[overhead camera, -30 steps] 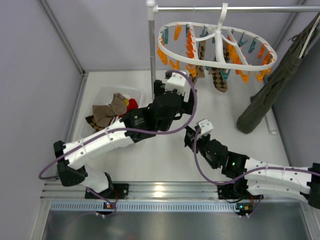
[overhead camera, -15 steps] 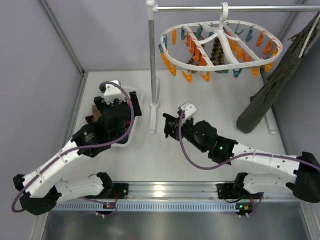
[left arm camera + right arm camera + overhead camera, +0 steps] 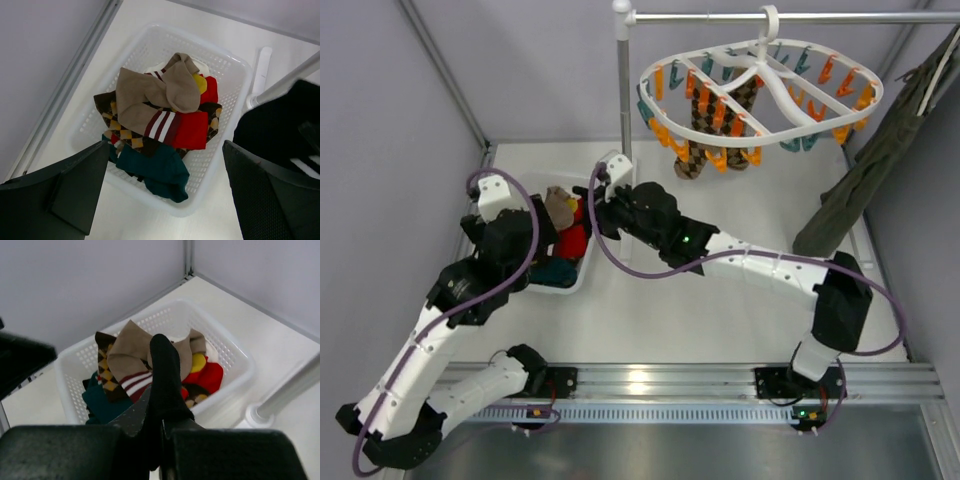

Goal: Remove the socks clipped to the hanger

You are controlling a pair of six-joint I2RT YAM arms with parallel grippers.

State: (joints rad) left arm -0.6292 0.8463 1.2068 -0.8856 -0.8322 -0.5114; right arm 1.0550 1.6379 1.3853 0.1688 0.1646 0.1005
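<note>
table, white, bearing everything below the arms. hanger, high up and well beyond both grippers, hooked on a grey rail so that its clips dangle free. two argyle socks hang clipped under it, so the task is judged unfinished. basket, directly beneath the left gripper and near the pole, apparently serving as the drop spot. it holds a heap of loose socks in tan, argyle, red and teal. left gripper: jaws spread wide and empty, framing the heap. right gripper: pinched tight on a dark sock, which trails ahead of its fingers over the basket, a pose that looks suited to letting it fall onto the heap. no brand, label or writing can be read anywhere.
</note>
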